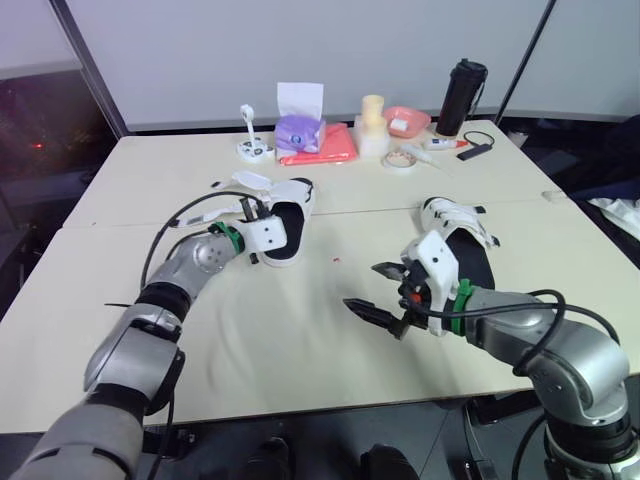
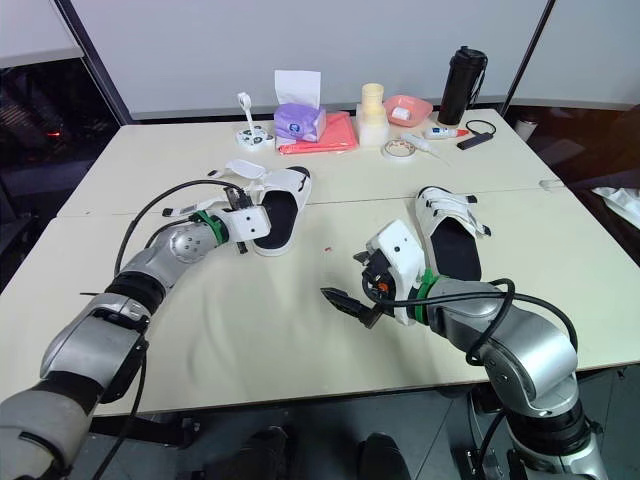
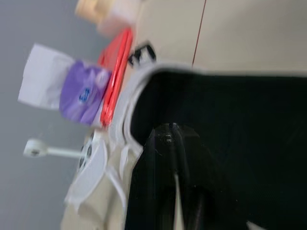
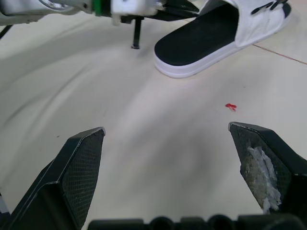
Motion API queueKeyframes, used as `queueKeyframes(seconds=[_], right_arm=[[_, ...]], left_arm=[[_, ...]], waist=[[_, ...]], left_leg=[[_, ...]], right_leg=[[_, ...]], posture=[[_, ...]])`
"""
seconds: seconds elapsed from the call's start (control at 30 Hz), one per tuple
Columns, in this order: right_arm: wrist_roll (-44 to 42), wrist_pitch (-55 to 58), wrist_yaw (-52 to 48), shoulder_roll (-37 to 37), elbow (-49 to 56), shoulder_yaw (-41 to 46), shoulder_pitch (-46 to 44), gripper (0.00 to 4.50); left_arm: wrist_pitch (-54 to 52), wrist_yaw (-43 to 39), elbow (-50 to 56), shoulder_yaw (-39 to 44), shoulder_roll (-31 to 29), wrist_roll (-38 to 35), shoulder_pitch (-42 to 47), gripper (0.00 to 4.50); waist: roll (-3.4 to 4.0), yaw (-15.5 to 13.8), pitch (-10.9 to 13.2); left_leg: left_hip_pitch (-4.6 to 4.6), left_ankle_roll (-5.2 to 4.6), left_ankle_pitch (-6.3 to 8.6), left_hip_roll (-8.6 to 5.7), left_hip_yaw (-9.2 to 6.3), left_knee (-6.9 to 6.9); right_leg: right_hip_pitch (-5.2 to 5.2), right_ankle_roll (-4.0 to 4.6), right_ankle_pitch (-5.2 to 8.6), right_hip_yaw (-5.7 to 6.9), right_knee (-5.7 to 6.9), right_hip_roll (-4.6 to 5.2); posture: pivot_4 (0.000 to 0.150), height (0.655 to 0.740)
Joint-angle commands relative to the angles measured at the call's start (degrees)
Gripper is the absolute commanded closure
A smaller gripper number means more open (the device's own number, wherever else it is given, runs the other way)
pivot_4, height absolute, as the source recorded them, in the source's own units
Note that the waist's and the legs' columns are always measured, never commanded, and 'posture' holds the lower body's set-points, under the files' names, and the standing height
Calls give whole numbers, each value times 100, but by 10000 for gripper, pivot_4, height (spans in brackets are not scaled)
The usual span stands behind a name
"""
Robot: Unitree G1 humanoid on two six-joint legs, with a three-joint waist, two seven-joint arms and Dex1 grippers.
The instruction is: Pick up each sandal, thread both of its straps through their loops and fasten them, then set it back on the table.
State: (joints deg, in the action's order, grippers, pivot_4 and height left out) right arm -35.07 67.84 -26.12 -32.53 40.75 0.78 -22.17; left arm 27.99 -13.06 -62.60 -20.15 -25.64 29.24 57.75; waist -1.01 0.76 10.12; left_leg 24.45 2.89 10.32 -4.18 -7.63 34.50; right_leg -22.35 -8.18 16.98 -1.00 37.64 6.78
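Take the likely light, stiff-soled sandal [image 2: 287, 205] by its white rim, minding floppy straps [image 2: 245, 168], with right gripper [image 4: 165, 132] spread empty, left gripper [image 2: 240, 215] closed.

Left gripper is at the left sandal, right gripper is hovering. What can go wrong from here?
1. Only the left gripper is at the left sandal. The open right gripper hangs apart from it, so the sandal may slide or tip on the table when lifted.
2. Its loose strap lies splayed out and may fold under or snag.
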Motion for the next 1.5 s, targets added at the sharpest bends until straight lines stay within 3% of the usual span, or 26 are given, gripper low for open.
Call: queueKeyframes(seconds=[0.03,0.2,0.37,0.7,0.9,1.17,1.27,1.5], right_arm=[[-10,-153,12,-50,65,42,-55,0],[-2,-153,57,-63,97,54,-3,0],[-11,-152,99,-65,106,63,-3,0],[-7,-159,144,-82,126,76,23,0],[-12,-151,167,-88,137,82,27,0],[-10,-156,202,-111,194,106,100,0],[-26,-140,229,-105,227,122,124,0],[-44,-116,293,-101,264,151,142,0]], left_arm=[[-366,553,-214,-130,121,261,319,26519],[-776,1061,-651,-219,449,390,542,296],[-1213,1113,-998,-57,716,214,608,296],[-2031,534,-1132,1435,1255,-1361,559,296],[-2160,338,-1134,1727,1371,-1657,569,296],[-2174,456,-1199,1540,1479,-1434,675,296],[-2155,589,-1230,1385,1484,-1257,731,9361],[-2204,871,-1339,1060,1545,-913,839,44710]], waist=[[-1,3,1],[-2,2,1],[-2,-1,1],[-2,-14,-1],[-2,-18,-1],[-3,-27,-1],[-3,-39,-1],[-3,-34,-1]], left_leg=[[0,0,0,0,0,1],[1,-3,2,0,0,16],[0,-7,5,0,0,35],[0,-7,5,-1,-3,53],[0,-7,5,-3,-3,53],[0,-7,5,-4,-3,54],[0,-7,5,-4,-4,54],[0,-6,6,-4,-4,53]], right_leg=[[0,0,0,0,1,0],[1,-1,1,0,11,0],[5,-4,2,0,25,0],[10,-5,3,1,38,0],[10,-5,3,1,38,1],[12,-5,3,1,38,1],[13,-5,3,1,37,1],[12,-6,4,1,38,1]], posture=[[1500,7400],[1500,7400],[1500,7400],[1500,7400],[1500,7400],[1500,7400],[1500,7400],[1500,7400]])
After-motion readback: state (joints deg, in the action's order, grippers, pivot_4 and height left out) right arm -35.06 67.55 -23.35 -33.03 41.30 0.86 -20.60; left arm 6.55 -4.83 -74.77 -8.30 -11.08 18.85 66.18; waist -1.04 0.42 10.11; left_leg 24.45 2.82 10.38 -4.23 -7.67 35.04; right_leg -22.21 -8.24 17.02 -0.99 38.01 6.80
